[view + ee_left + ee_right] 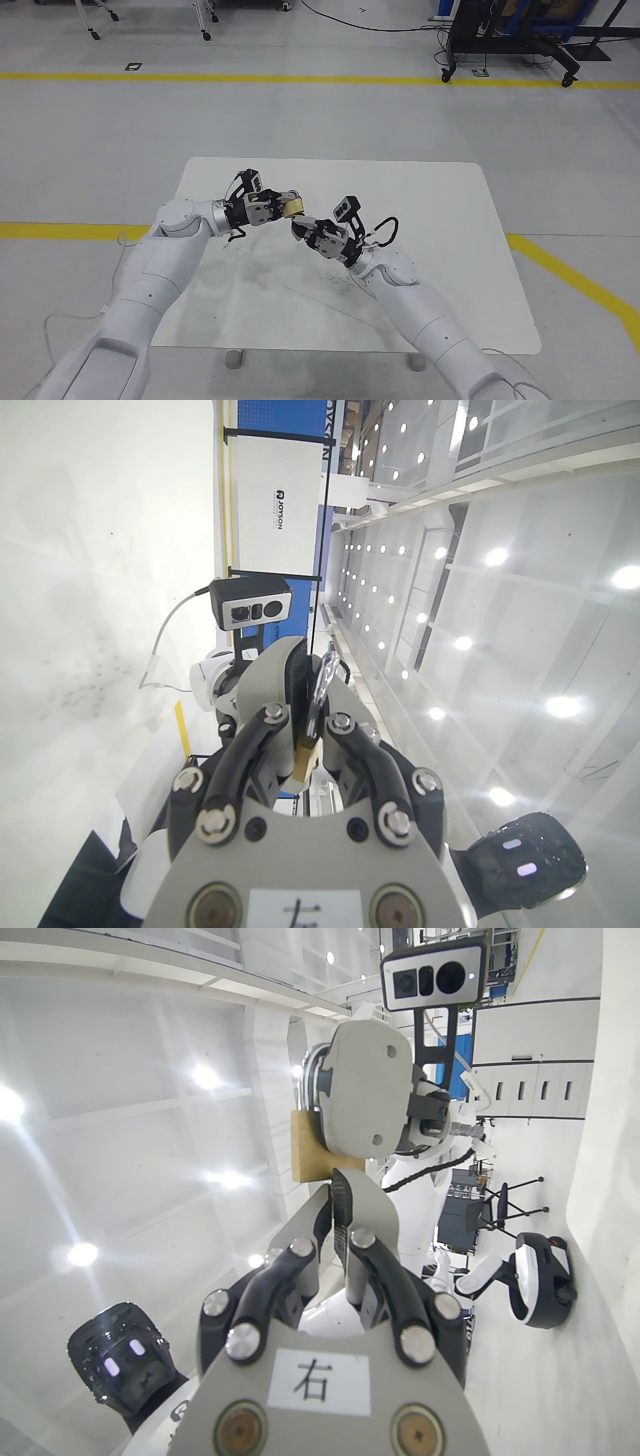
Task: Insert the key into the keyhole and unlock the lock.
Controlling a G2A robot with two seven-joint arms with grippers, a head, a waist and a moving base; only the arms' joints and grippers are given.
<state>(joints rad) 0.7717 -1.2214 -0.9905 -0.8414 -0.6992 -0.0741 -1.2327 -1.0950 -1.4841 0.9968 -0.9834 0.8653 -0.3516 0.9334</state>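
Progress: I judged the task about midway. The lock (293, 205) was off the table (440, 200) and in hand, and my two grippers had been brought together, but no turned key or sprung shackle was on show.
Left gripper: my left gripper (312, 670) was clamped on the lock, one finger on each flat face, holding it in the air over the middle of the table, a little toward the far edge.
Right gripper: my right gripper (336, 1188) had its fingers pressed together, the dark pads (340, 1208) almost meeting, with the tips just beside the lock's lower edge.
Key: I could not make out the key between those pads, so I could not tell whether it was in the keyhole.
Left to do: as I judged it, seating the key fully, then turning it until the shackle let go.
Lock, look: a small brass block, yellow-tan, with flat faces and square corners. In the right wrist view one corner (305, 1153) stuck out past my left gripper's finger.
Shackle: a bright silver loop (324, 680) lay between my left fingers. I could not tell whether it was latched.
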